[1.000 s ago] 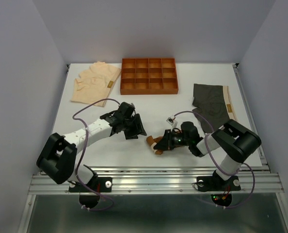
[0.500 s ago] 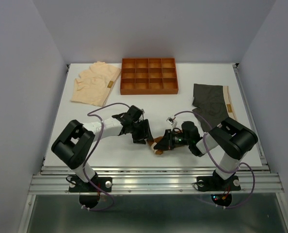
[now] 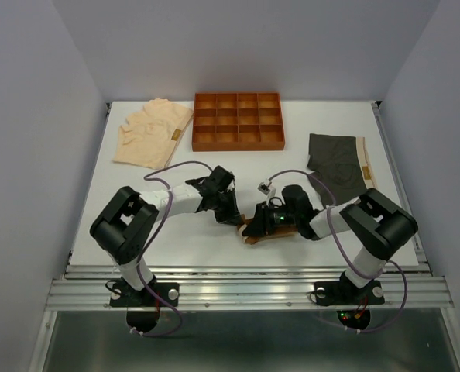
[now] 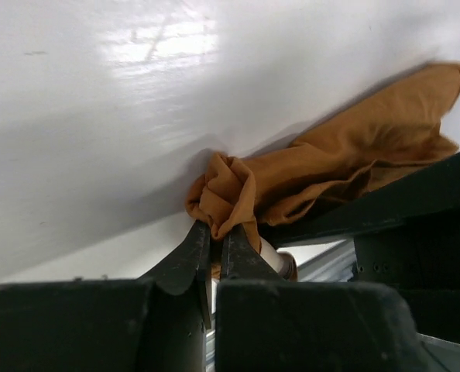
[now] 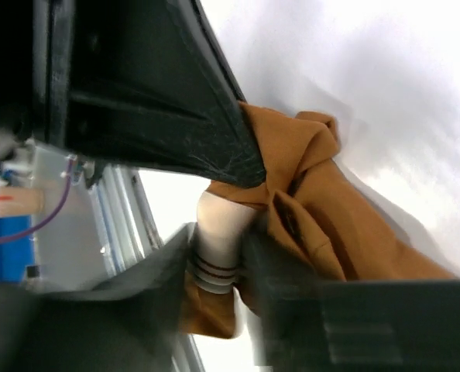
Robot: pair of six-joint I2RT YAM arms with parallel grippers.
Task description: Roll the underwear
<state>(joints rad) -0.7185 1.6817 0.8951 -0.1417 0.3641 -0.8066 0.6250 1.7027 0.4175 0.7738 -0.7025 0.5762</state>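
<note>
Though apart, tray (image 3: 238, 144) behind rust-brown underwear (image 3: 252, 229).

The rust-brown briefs (image 4: 331, 167) are a plain orange-brown, and their waistband (image 5: 218, 232) is cream with thin dark stripes. The left claw (image 4: 213, 236) and right claw (image 3: 259, 223) are both black. The arms are white and black, with purple cables (image 3: 149, 180). On the white counter (image 3: 253, 167), the far right briefs (image 3: 337, 167) are dark grey with a cream band (image 3: 363, 159). The far left briefs (image 3: 149, 133) are pale peach with a small tan label (image 3: 174, 135). The gridded tray (image 3: 238, 146) is orange-brown.
</note>
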